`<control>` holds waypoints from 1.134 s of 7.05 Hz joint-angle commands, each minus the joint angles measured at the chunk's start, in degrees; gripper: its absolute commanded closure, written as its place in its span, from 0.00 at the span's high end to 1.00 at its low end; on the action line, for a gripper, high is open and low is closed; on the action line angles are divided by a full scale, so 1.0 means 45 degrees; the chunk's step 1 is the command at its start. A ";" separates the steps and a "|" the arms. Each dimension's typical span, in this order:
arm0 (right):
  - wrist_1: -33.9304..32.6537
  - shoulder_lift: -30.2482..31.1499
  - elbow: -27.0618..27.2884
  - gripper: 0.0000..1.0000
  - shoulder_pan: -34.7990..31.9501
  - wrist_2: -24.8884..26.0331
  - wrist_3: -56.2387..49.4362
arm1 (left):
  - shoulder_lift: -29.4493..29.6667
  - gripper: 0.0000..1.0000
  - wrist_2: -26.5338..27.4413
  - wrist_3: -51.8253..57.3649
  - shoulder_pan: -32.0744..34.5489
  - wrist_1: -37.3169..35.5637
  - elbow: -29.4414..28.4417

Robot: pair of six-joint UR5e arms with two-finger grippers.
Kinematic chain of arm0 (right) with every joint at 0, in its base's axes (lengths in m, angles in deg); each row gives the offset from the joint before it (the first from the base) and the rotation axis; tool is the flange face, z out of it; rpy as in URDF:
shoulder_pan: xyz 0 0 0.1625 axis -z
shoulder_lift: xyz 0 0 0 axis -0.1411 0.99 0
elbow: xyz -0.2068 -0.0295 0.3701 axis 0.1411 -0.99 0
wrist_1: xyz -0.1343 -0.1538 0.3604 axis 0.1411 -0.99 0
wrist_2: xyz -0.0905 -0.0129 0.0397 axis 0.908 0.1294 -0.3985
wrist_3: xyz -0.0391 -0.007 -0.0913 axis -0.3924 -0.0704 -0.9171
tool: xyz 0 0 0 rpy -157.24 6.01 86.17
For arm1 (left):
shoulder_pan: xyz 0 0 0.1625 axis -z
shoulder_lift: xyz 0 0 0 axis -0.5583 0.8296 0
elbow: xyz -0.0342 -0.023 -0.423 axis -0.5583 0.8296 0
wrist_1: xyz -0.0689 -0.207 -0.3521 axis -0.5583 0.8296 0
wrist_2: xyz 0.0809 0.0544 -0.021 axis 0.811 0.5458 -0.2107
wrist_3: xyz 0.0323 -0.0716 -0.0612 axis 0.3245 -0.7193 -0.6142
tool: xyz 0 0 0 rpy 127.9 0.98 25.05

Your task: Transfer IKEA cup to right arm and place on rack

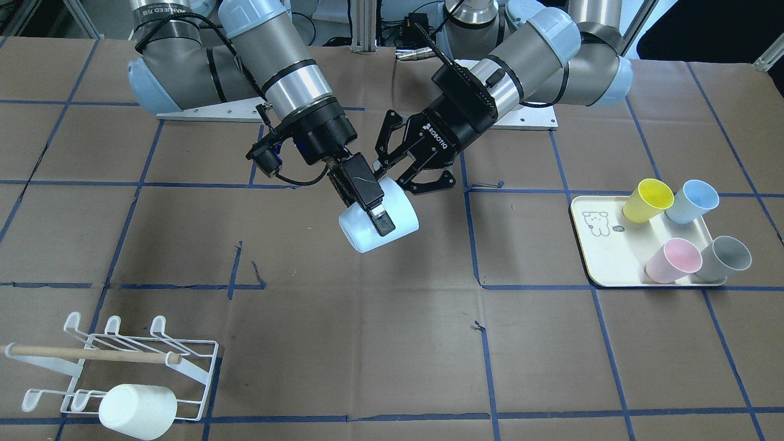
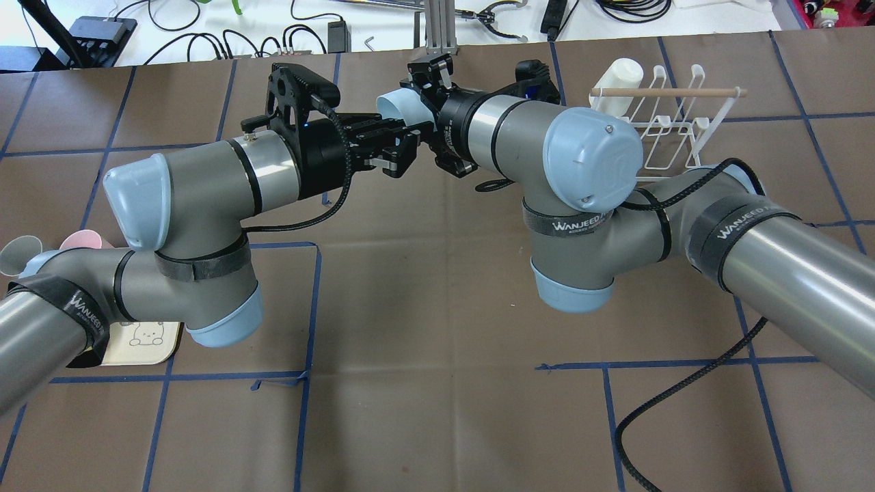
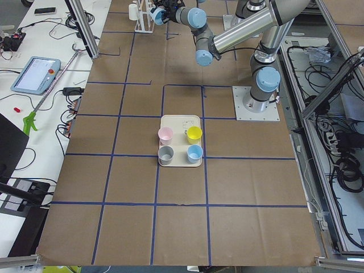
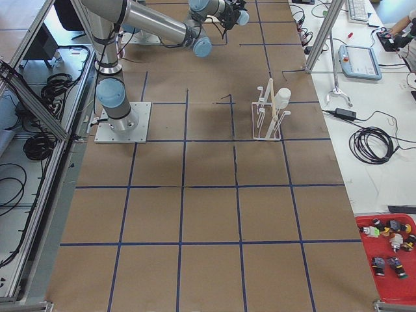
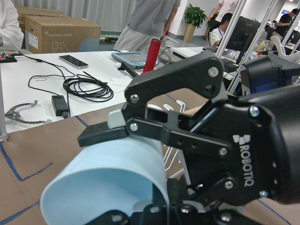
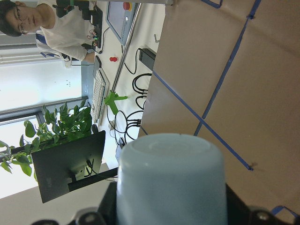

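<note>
Mid-air handover. The right gripper (image 1: 378, 219) has its long flat fingers (image 1: 370, 195) closed across the pale blue cup (image 1: 361, 236). One finger lies flat along the outer wall and its partner is hidden behind the cup. I therefore judge the clamp from the right wrist view, where the cup sits centred between the two finger roots. The left gripper (image 1: 397, 173) pinches the wall at the cup's other end with its bent-link fingers (image 1: 430, 181) close together. In its wrist view the upper pad rests on the wall, so I read it as holding too. With two grips at once, the cup, on its side above the table (image 1: 367, 343), cannot drop during the exchange. The rack (image 1: 210, 380), bearing one white cup (image 1: 138, 410), stands well apart on the right arm's side. The tray (image 1: 597, 260) lies on the opposite side.
</note>
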 commanded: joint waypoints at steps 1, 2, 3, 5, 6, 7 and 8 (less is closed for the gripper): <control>-0.0019 -0.0012 0.0007 0.40 0.0001 -0.0194 0.0000 | -0.0201 0.99 -0.0004 -0.0309 -0.0070 0.0001 0.0024; -0.0019 -0.0012 -0.0013 0.37 0.0001 -0.0215 0.0000 | -0.0338 0.99 0.0035 -0.0309 -0.0186 0.0020 0.0025; -0.0038 -0.0032 -0.0052 0.30 0.0021 -0.0215 0.0000 | -0.0417 0.99 -0.0004 -0.0329 -0.0574 0.0020 0.0237; -0.0155 -0.0032 -0.0052 0.27 0.0409 -0.0215 -0.0058 | -0.1465 0.99 -0.0121 -0.0309 -0.2462 0.0194 0.0958; -0.0214 -0.0051 -0.0091 0.21 0.1088 -0.0234 -0.0097 | -0.1897 0.99 -0.0005 -0.0329 -0.2994 0.1085 0.0981; -0.0388 -0.0090 -0.0246 0.17 0.1733 -0.0196 -0.0677 | -0.1960 0.99 0.0557 -0.0310 -0.3019 0.2274 0.0634; -0.0409 -0.0168 -0.0267 0.14 0.2146 -0.0060 -0.2288 | -0.1883 0.99 0.2322 -0.0309 -0.3000 0.3388 0.0127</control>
